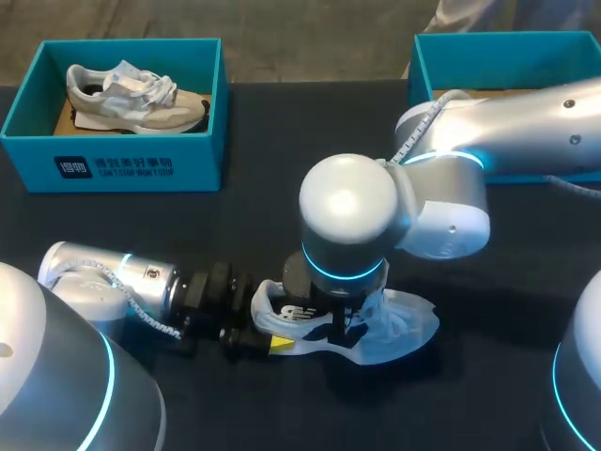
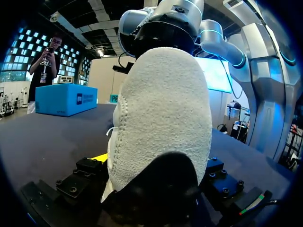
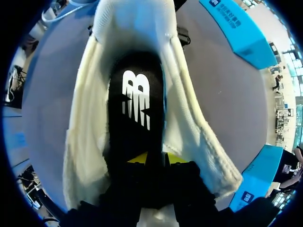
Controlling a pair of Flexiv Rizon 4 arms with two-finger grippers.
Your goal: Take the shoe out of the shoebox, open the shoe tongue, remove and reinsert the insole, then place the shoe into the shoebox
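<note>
Right gripper (image 3: 157,160) is down in the mouth of the shoe (image 1: 394,324), sitting on the black insole (image 3: 135,109). Whether it has pinched the insole or only rests on it, I cannot tell from up here. Left gripper (image 1: 265,329) is at the shoe's heel, coming in level with the table (image 1: 263,225), and the fuzzy white heel is wedged between its two fingers, clamped from both sides as far as I can judge.

The shoe stands sole-down on the dark table with its opening upward. Its long axis runs straight from my left gripper at the heel out to the toe on my right side. The insole lies along that same line, flat on the shoe's floor, with its white logo in plain sight and the collar splayed wide either side of it.

So this is the insole step, I reckon. The right arm is the one on the insole, directly above it, while the left only anchors the heel. Any lift should go up and along that heel-to-toe line, or the insole will snag on the soft side walls.

The teal shoebox (image 1: 113,164) sits well away from the shoe, beyond its heel end, with another sneaker (image 1: 131,94) inside
</note>
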